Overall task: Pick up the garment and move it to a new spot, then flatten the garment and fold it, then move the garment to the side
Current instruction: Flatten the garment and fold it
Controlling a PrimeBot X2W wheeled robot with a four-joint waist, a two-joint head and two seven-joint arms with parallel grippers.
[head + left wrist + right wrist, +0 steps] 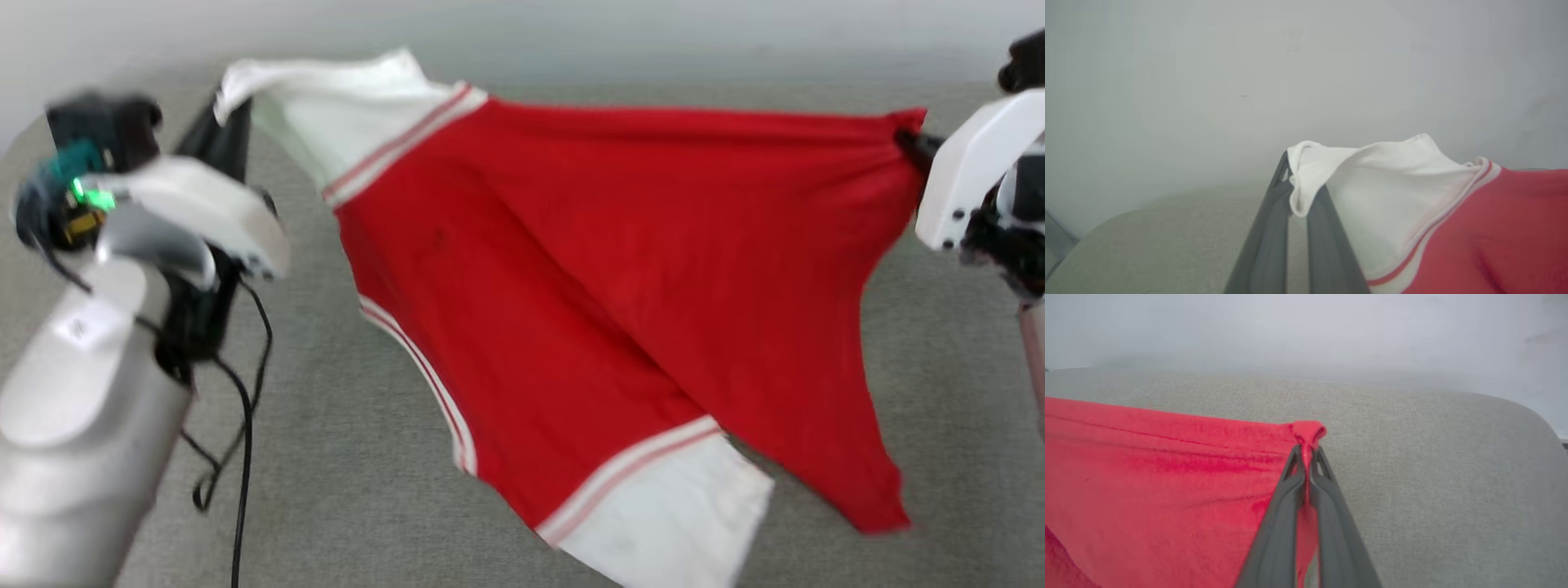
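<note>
Red jersey fabric makes up our one garment (588,327), a large T-shirt with two white short sleeves and red-and-white striped trim. It hangs stretched in the air above the grey woven surface (343,457), spanning from far left to far right. Our left gripper (1289,177) has its two dark fingers pressed together on the hem of the far-left white sleeve (326,114). Our right gripper (1306,451) pinches a bunched red corner at the far right. The second white sleeve (678,523) droops nearest us. One black cable (245,425) dangles beside our left forearm.
</note>
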